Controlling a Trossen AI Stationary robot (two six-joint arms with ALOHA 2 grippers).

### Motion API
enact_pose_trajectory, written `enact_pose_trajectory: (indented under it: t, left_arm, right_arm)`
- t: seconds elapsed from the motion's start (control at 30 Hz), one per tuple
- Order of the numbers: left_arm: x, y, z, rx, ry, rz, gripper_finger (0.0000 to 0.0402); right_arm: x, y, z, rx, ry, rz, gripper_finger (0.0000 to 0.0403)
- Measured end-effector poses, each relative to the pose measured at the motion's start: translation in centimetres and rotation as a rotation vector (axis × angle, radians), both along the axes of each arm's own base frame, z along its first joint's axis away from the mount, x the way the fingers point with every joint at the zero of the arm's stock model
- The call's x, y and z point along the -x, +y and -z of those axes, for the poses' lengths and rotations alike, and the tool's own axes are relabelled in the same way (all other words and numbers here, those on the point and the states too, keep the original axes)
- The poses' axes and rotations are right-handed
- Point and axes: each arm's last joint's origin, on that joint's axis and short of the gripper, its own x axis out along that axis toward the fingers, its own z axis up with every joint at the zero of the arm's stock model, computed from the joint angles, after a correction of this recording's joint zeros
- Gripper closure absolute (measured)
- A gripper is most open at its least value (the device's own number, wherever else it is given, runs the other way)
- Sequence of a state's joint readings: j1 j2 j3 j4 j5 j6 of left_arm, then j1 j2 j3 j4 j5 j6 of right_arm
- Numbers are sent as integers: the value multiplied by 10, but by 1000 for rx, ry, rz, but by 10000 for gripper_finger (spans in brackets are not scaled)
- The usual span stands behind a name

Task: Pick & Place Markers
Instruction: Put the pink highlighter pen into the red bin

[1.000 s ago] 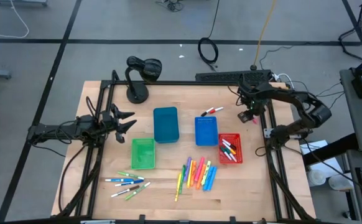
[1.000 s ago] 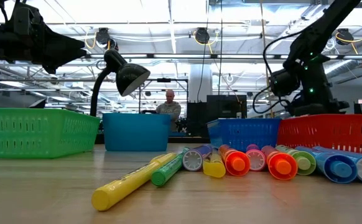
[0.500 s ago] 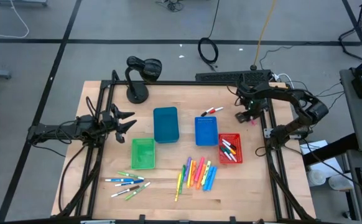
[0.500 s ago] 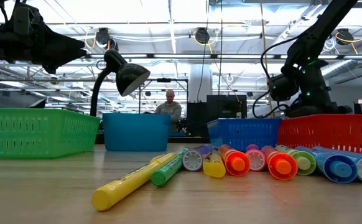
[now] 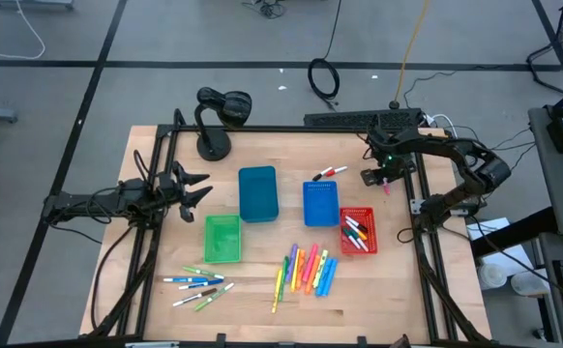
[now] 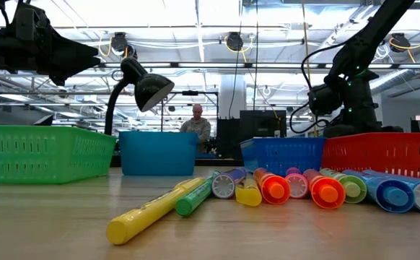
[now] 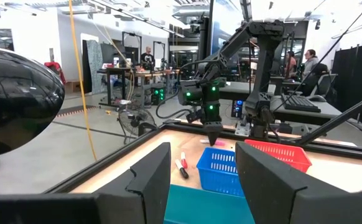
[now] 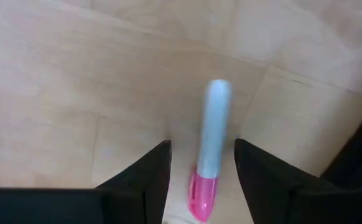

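Note:
A white marker with a pink cap lies on the wood at the table's far right. My right gripper points down over it, open. Its fingers stand on either side of the marker's cap half, and I see no touch. My left gripper waits open over the table's left side, holding nothing. Neon markers lie in a row near the front edge, with white-bodied ones to their left. Two more markers lie behind the blue bin.
Teal, green and blue bins stand mid-table. A red bin to their right holds several markers. A black desk lamp stands at the far left. The frame rail runs close beside my right gripper.
My right gripper has rolled a little about its downward-pointing line while it stays over the pink-capped marker. Its fingers keep the same gap.

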State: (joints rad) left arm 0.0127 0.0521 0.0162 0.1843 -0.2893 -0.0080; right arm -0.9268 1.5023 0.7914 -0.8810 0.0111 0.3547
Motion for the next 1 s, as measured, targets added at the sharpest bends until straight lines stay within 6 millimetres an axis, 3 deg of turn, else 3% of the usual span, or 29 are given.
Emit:
enact_pose_trajectory:
  t: [0.67, 0.8, 1.0]
  left_arm:
    - [0, 0, 0, 0, 0, 0, 217]
    - [0, 0, 0, 0, 0, 0, 217]
    - [0, 0, 0, 0, 0, 0, 217]
  right_arm:
    - [14, 19, 26, -55, 8, -103, 385]
    - [13, 17, 21, -9, -24, -111, 385]
    - [12, 17, -6, 143, -135, -133, 380]
